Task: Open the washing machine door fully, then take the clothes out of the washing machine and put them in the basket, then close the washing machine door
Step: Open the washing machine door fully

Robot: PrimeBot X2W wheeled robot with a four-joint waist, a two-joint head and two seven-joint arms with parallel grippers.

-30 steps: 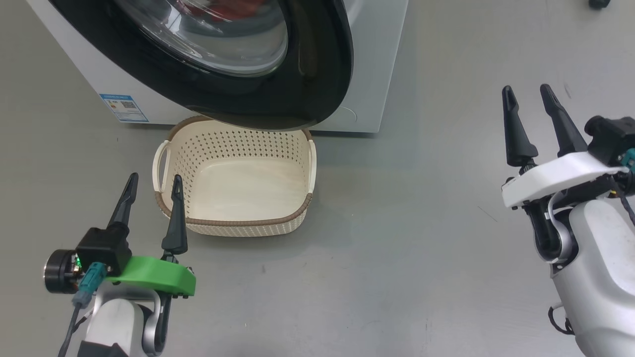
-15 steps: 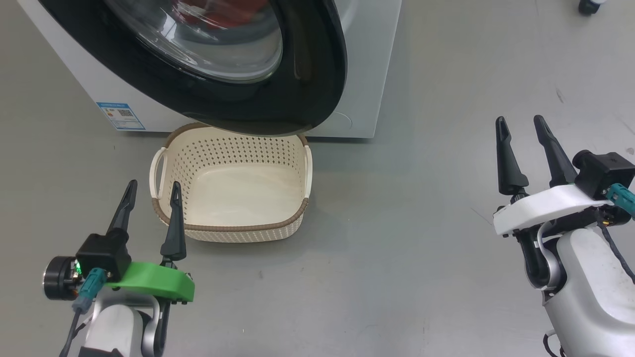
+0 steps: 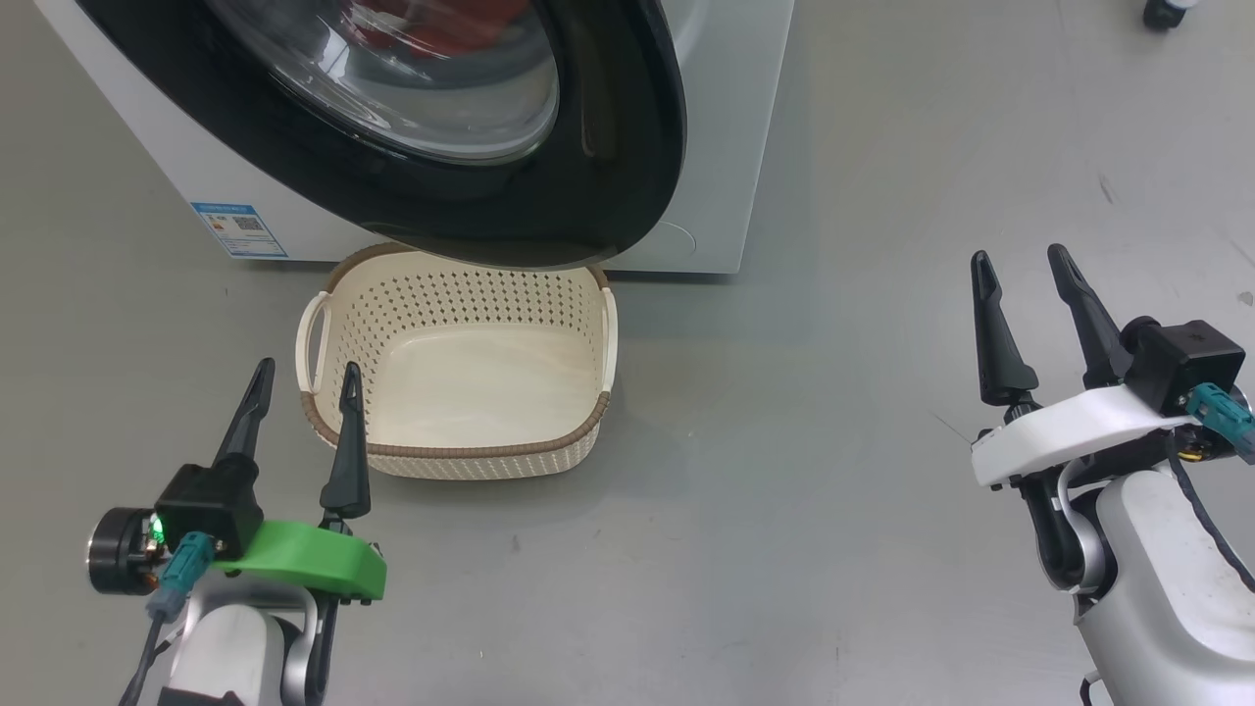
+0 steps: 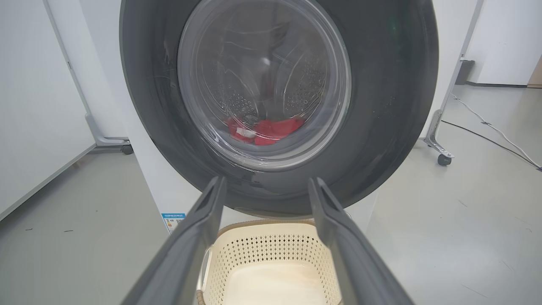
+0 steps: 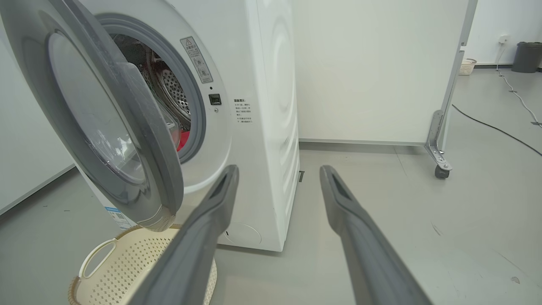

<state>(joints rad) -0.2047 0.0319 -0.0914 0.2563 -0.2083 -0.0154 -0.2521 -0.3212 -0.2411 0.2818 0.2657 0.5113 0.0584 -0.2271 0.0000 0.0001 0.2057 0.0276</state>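
Grey floor (image 3: 784, 510) carrying basket (image 3: 461, 453) below door (image 3: 637, 147), hanging part-open. Clothes (image 4: 266, 127) lying in drum (image 5: 171, 89) (soft, light: pinching bunched fold advised). Door rigid; hooking free rim. Left gripper (image 3: 307, 366), right gripper (image 3: 1018, 253) gaping wide, holding nothing.

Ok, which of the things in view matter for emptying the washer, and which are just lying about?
Job:
washing machine door, ajar
washing machine
red clothes in the drum
basket, empty, below the door

Lying about:
wheeled partition panel
floor cable
dark bin
small pale basket by the far wall
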